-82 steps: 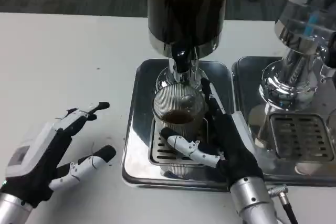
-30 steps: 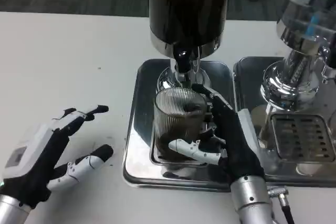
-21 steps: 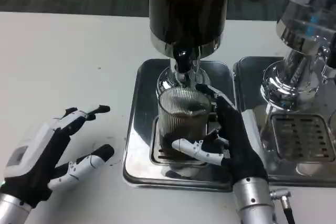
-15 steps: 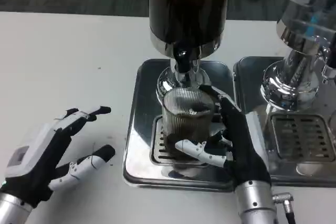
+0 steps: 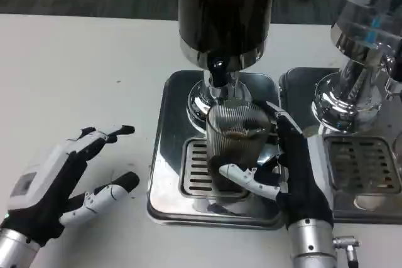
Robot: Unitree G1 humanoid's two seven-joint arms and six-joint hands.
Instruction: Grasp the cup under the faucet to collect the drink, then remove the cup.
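A ribbed glass cup (image 5: 235, 142) filled with dark drink stands tilted a little over the steel drip tray (image 5: 173, 155), just below and right of the black faucet (image 5: 217, 70) of the dark dispenser (image 5: 225, 10). My right hand (image 5: 292, 171) grips the cup, thumb across its front and fingers round its right side. Over the white table to the left hangs my left hand (image 5: 56, 186), fingers spread and holding nothing.
A second steel dispenser (image 5: 361, 48) stands on its own drip tray (image 5: 361, 174) at the right, close beside my right hand. The slotted grate (image 5: 196, 171) lies under the cup. White table stretches to the left of the trays.
The cup has filled with dark drink since the earliest frame. My right hand has carried it rightward off the grate's middle. The left hand has stayed put.
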